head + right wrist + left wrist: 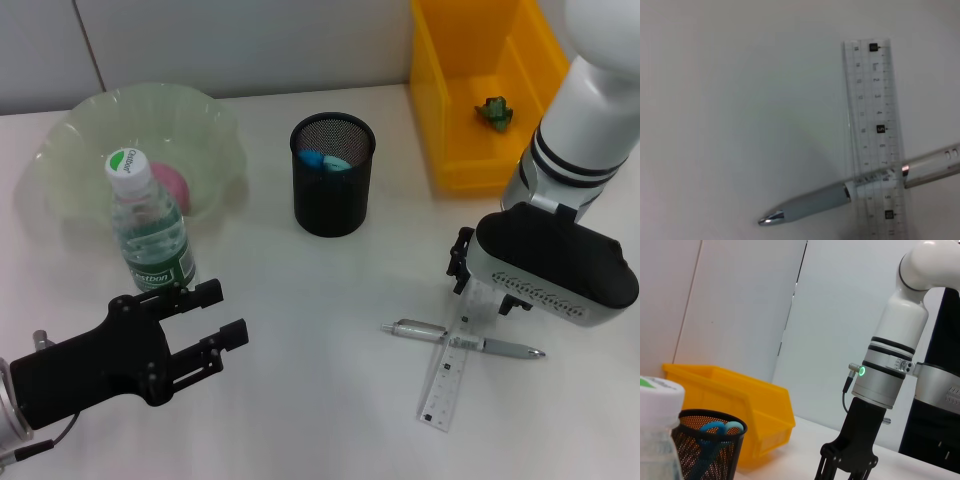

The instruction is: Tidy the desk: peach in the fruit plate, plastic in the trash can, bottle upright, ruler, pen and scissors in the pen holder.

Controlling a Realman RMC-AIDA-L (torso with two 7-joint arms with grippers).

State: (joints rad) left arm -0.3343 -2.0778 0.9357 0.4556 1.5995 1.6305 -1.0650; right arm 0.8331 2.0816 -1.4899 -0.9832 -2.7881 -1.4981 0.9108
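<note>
Pink peach [171, 183] sits in our fruit plate [70, 150], bottle [150, 232] upright, left hand [222, 318] released beside it. Scissors [324, 160] are in the pen holder [333, 190]. Pen [498, 347] and ruler [450, 375] wait crossed on the table [320, 400]; right hand [470, 285] above, grip unclear.

pale wall [250, 45] behind, panel seams
</note>
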